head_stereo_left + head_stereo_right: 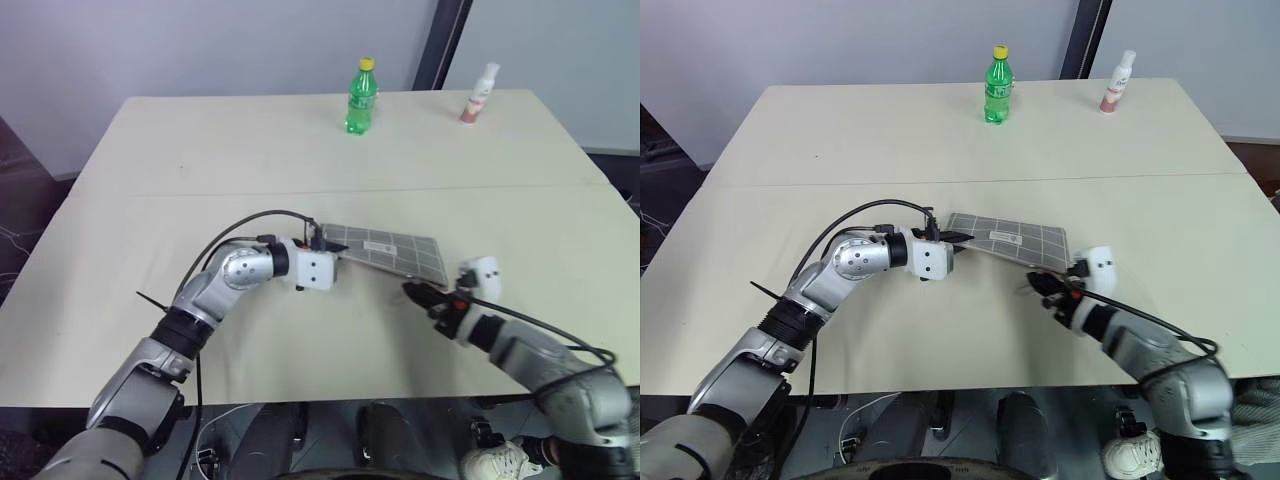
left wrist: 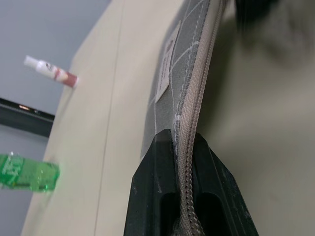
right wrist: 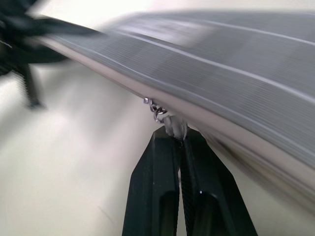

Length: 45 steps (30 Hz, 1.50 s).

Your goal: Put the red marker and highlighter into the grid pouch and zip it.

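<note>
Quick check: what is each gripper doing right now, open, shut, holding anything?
Left gripper: shut on the zipper edge of the flat grey fabric grid pouch.
Right gripper: shut on the pouch's small metal zipper pull.

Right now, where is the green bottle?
In the left eye view, the green bottle stands upright near the far edge of the table, about the middle. The small white bottle stands to its right, and the grid pouch lies well in front.
</note>
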Each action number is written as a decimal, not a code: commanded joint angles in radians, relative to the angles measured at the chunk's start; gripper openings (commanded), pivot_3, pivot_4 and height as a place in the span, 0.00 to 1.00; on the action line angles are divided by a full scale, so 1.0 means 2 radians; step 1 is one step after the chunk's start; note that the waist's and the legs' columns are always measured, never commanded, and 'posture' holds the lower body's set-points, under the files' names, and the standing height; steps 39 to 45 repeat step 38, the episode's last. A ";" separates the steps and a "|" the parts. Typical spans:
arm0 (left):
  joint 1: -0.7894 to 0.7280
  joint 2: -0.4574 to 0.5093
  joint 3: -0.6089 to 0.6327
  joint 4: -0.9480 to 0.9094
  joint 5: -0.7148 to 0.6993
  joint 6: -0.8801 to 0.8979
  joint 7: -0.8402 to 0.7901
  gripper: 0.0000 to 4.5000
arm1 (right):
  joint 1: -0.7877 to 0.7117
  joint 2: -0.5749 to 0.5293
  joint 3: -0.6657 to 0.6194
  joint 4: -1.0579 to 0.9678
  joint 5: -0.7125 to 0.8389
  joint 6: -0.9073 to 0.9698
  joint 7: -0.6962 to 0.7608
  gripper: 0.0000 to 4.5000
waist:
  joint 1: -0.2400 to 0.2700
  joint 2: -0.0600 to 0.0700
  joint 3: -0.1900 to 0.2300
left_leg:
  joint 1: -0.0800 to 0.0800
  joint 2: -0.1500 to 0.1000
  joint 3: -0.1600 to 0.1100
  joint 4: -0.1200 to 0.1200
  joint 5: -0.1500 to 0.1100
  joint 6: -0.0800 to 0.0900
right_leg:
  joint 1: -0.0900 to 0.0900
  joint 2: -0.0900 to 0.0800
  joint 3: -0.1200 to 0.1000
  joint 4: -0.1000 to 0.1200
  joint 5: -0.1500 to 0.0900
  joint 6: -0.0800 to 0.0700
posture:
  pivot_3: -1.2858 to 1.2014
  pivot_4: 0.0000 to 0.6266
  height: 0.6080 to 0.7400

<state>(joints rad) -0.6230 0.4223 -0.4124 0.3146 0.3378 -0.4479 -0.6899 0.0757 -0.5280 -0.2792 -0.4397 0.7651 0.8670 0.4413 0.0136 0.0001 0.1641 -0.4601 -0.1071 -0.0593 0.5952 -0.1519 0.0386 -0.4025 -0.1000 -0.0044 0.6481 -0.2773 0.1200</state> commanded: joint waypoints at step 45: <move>0.161 0.074 0.263 -0.135 -0.338 0.268 -0.070 1.00 | 0.096 -0.164 -0.103 0.106 -0.157 -0.316 0.289 0.99 | 0.000 0.000 0.000 | 0.001 0.000 0.000 0.000 -0.001 0.001 | 0.005 -0.001 -0.001 -0.007 -0.001 -0.002 | 0.52 0.24 1.00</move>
